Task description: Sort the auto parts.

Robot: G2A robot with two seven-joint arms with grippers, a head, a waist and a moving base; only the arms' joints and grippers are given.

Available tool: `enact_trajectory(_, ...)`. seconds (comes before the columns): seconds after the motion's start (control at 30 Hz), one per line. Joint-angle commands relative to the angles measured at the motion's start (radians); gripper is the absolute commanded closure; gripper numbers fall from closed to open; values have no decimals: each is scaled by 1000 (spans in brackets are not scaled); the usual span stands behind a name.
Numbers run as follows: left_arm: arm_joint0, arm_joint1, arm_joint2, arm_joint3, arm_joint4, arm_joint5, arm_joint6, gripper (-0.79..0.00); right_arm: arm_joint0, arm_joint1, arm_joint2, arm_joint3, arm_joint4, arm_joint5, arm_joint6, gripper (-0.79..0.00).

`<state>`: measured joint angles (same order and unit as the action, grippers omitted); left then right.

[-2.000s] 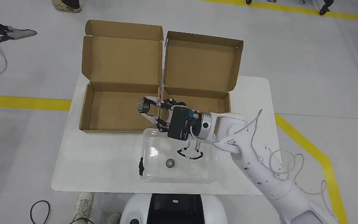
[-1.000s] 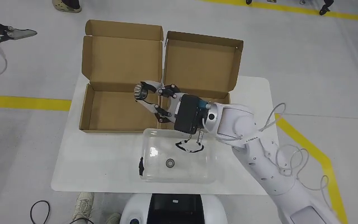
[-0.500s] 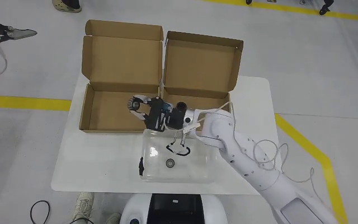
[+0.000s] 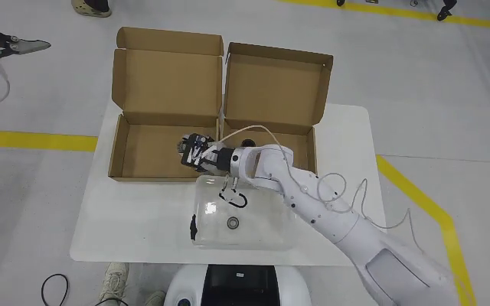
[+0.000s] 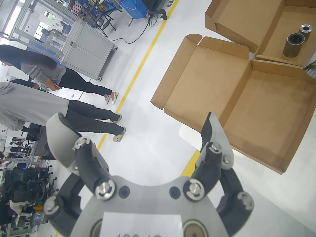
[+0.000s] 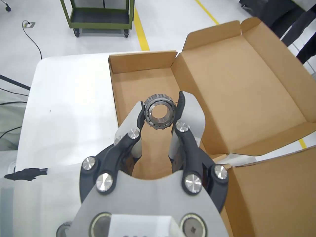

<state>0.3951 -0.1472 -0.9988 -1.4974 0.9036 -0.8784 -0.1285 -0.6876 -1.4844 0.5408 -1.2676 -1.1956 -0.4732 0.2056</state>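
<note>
Nearest, a clear tray (image 4: 268,229) holds a small ring (image 4: 233,222), a black piece (image 4: 192,226) at its edge, both unsorted. Beyond, the right tool (image 6: 161,108) pinches a roller bearing (image 6: 160,118) above the left box (image 4: 149,153). The right box (image 5: 271,38) holds two metal sleeves (image 5: 293,45). The left tool (image 5: 133,122) is spread, empty.

Top camera looks down; the right wrist camera faces the left box (image 4: 149,151), the left one the floor and people.

The bearing (image 6: 159,114) is bare grey metal with a smooth, semi-gloss bore and a ribbed roller band. The right gripper (image 6: 160,107) has smooth white plastic fingers, black ribbed pads and bright metal screws. The left box (image 4: 149,149) and right box (image 4: 276,84) are matt brown cardboard. The bin (image 4: 268,226) is clear, glossy plastic. The table (image 4: 130,222) is smooth and white.
</note>
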Motion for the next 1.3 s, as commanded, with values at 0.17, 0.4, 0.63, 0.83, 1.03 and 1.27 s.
enact_trajectory(0.17, 0, 0, 0, 0, 0, 0, 0, -785, 90, -81, -90, 152, 30, 10, 133, 0)
enact_trajectory(0.4, 0, 0, 0, 0, 0, 0, 0, -785, 172, -170, -143, 322, 113, -33, 205, 0)
enact_trajectory(0.63, 0, 0, 0, 0, 0, 0, 0, -785, 226, -250, -168, 494, 181, -61, 251, 0)
enact_trajectory(0.83, 0, 0, 0, 0, 0, 0, 0, -785, 250, -306, -164, 623, 242, -65, 235, 0)
enact_trajectory(1.03, 0, 0, 0, 0, 0, 0, 0, -785, 264, -347, -157, 696, 275, -47, 233, 0)
enact_trajectory(1.27, 0, 0, 0, 0, 0, 0, 0, -785, 272, -389, -150, 765, 287, 34, 238, 0)
